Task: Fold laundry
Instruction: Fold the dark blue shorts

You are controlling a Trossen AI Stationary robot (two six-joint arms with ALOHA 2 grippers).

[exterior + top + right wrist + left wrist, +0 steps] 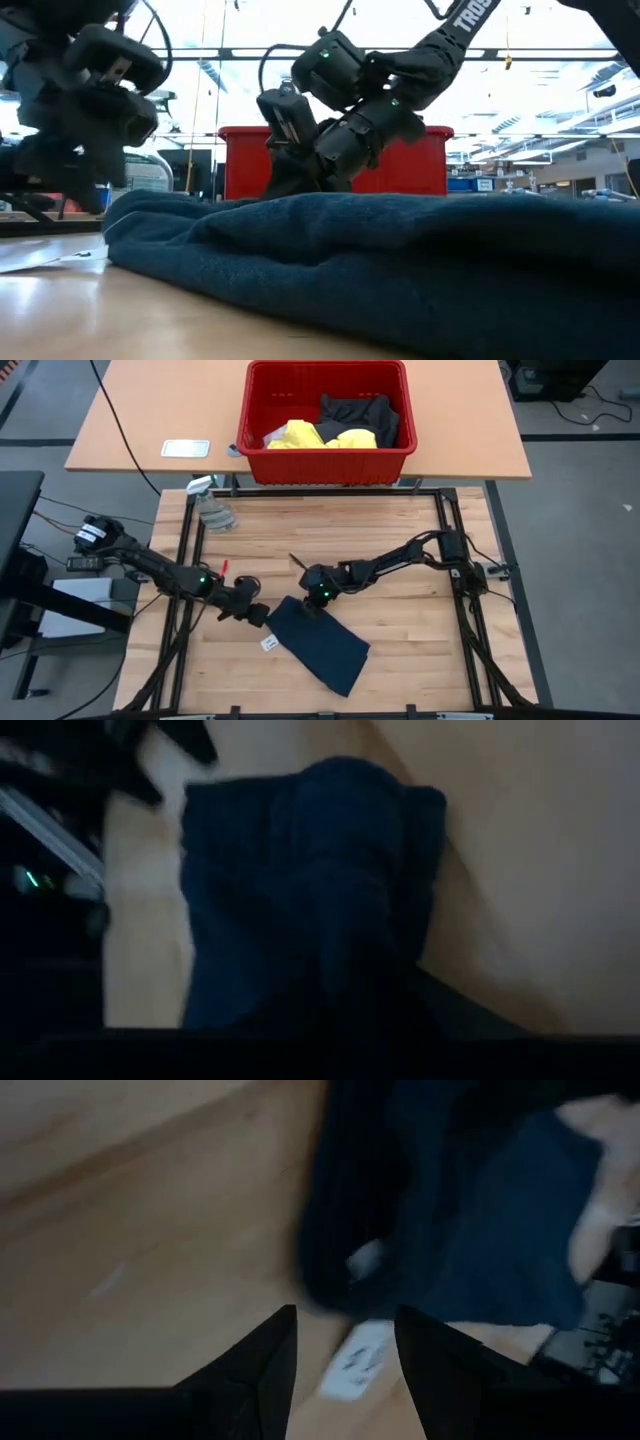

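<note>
Flat, dark navy folded cloth (322, 644) runs diagonally; right gripper (312, 606) pinches its upper corner, left gripper (257, 614) part-open beside.

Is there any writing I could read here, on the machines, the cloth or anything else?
"TROS": white letters on the right arm in the low view, cut off by the picture's edge.
White tag on the navy cloth: it bears dark marks, too blurred to read.
White labels on the left arm's base: too small to read.
Red basket and spray bottle: no readable text.
</note>
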